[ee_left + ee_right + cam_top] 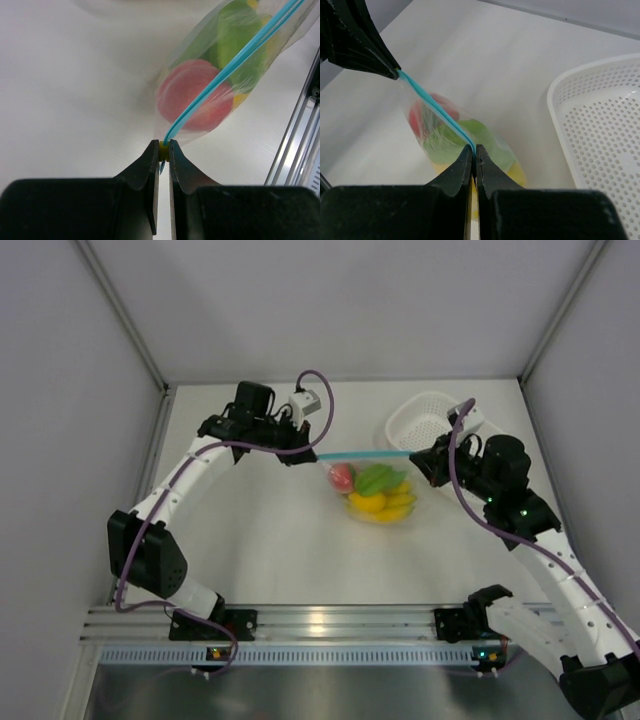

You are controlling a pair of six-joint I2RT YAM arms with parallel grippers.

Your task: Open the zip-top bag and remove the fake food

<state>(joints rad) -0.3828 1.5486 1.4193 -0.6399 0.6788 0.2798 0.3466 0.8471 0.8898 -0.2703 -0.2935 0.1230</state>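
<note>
The food (370, 502) lies closest to the arm bases. It is a pink fruit, some green pieces and some yellow ones, all packed in the belly of the bag (375, 488). The bag is near the middle of the table (260, 535), a bit to the right. I cannot tell if its bottom rests on the table or hangs just over it.

A little farther back is the zip strip (362, 454), the blue line at the bag's mouth. The left gripper (303, 454) pinches one end, squeezed tight, with the strip coming out between its tips. The right gripper (420, 460) pinches the other end the same way. The strip is pulled straight between them.

I think the job has only just begun. Both ends are held, and that is the first part. In the left wrist view the strip shows two thin blue lines lying close together, so the mouth looks shut or barely apart. Opening it is left to do, and so is taking out every piece of food.

The bag's long side runs left to right along the strip, almost level. The mouth is on top, and the belly sags down toward the near edge.

Farthest back, just behind the right gripper, sits a white basket (428, 418) full of little holes.
</note>
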